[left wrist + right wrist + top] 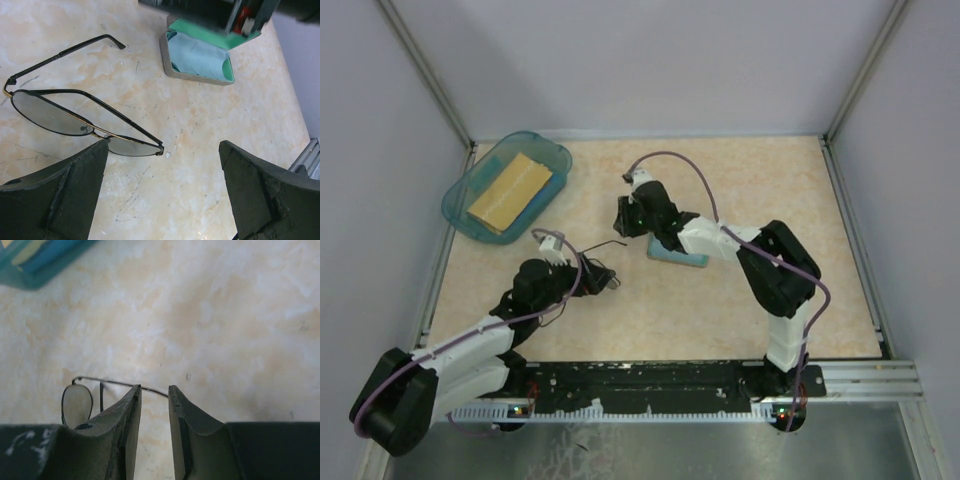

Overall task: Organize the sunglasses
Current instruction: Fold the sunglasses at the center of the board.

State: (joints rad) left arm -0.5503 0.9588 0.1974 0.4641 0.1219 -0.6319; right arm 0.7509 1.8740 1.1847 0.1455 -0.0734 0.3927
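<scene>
The sunglasses point(604, 270) lie unfolded on the table, thin dark frame, lenses down. In the left wrist view the sunglasses point(50, 115) are just ahead and left of my left gripper point(164, 162), which stands wide open with one end of them showing between its fingertips. My left gripper point(582, 277) sits right over them in the top view. My right gripper point(623, 217) hovers by the grey case point(678, 255), pointing left. Its jaws are a narrow gap apart, open, holding nothing point(154, 390); the sunglasses point(77, 402) show beyond its left finger.
The case point(167, 60) lies open with green lining and a light blue cloth point(197, 55) inside. A blue plastic tray point(455, 205) holding a tan block point(510, 190) stands at the back left. Walls close the table on three sides.
</scene>
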